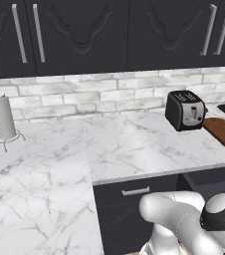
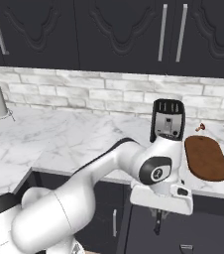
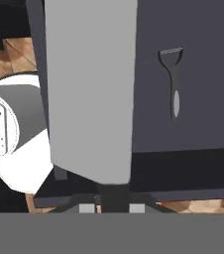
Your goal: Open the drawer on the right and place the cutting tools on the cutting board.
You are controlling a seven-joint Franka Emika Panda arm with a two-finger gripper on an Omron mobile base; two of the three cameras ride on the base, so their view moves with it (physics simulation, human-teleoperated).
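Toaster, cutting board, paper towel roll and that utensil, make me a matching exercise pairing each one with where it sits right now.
Things:
1. toaster
2. cutting board
3. paper towel roll
4. thin silvery utensil

Places:
A. inside the open drawer
B. far left of the counter, on a wire stand
C. flat on the counter, right of the toaster
D. upright on the counter near the brick wall, left of the board

Pairs: 1-D, 2-C, 3-B, 4-A

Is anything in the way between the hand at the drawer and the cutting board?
Nothing visible. The cutting board lies bare on the counter above the open drawer; the toaster stands beside it, not on it.
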